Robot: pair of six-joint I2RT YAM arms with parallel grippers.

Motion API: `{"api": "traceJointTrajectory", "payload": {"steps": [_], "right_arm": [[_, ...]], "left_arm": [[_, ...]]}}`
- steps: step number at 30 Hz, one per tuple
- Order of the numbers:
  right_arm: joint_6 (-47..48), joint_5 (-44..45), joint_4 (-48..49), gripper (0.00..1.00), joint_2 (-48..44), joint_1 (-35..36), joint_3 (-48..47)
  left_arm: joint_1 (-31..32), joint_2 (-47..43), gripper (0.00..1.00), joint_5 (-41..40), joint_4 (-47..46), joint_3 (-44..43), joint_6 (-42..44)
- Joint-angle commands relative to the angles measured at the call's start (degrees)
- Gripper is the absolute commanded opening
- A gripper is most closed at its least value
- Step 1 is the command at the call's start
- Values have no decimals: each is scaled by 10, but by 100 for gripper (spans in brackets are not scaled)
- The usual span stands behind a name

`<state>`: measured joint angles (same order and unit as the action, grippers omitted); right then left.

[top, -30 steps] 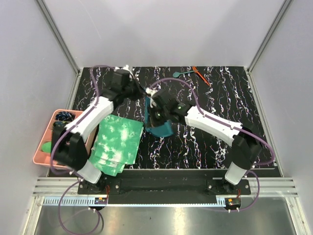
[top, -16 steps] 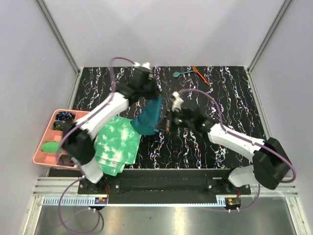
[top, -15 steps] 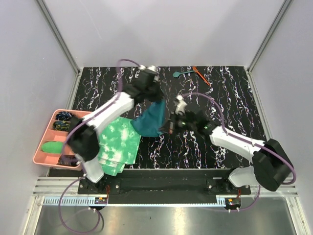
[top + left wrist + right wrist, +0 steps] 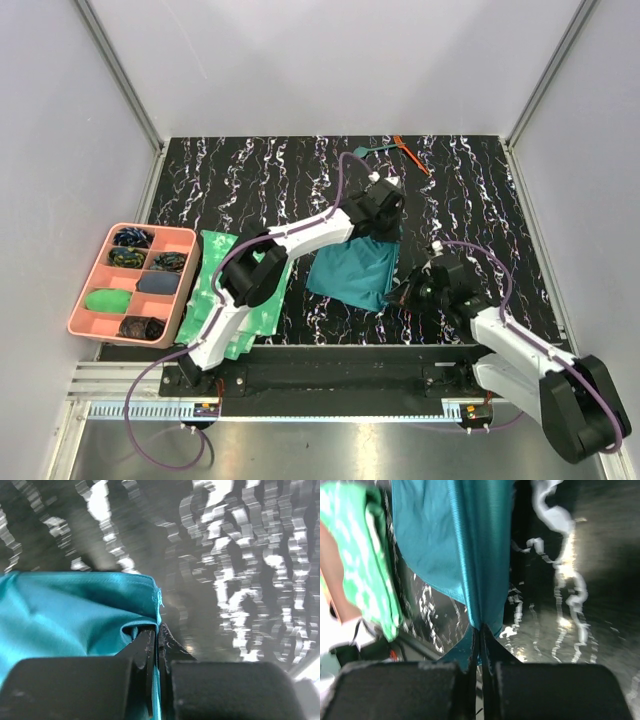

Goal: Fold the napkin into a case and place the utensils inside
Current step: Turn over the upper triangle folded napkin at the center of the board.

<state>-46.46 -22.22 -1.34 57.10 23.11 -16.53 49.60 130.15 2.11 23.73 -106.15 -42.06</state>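
Plain dark teal napkin; black, white-veined table; pink tray; mottled green-white cloths.

The napkin lies spread at the centre, the left gripper on its 1 o'clock corner and the right gripper at its 4 o'clock corner. The utensils lie at 12 o'clock.

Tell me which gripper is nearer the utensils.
Left. The left gripper grips the far right corner of the napkin, toward the utensils; the right gripper grips its near right corner, farther away.
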Motion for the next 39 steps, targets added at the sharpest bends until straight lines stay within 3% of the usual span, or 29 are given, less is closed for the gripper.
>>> {"api": "traceJointTrajectory", "payload": {"steps": [1, 3, 10, 19, 27, 31, 39], "right_arm": [[-28, 37, -138, 0, -46, 4, 11], [-46, 69, -194, 0, -80, 4, 12], [-62, 111, -244, 0, -134, 5, 5], [52, 37, -222, 0, -104, 4, -71], [154, -63, -312, 0, 52, 21, -333], [186, -77, -365, 0, 109, 88, -476], [134, -128, -323, 0, 205, 214, -594]], "left_arm": [[-4, -2, 1, -72, -121, -45, 6], [2, -2, 2, -73, -154, -36, 15], [11, 11, 3, -59, -185, -46, 26], [-22, -94, 0, -65, -182, 20, 49], [-95, -238, 0, -28, -115, 52, 45], [-143, -316, 0, -25, -96, 102, 23], [-232, -484, 0, -3, -26, 168, 37]]}}
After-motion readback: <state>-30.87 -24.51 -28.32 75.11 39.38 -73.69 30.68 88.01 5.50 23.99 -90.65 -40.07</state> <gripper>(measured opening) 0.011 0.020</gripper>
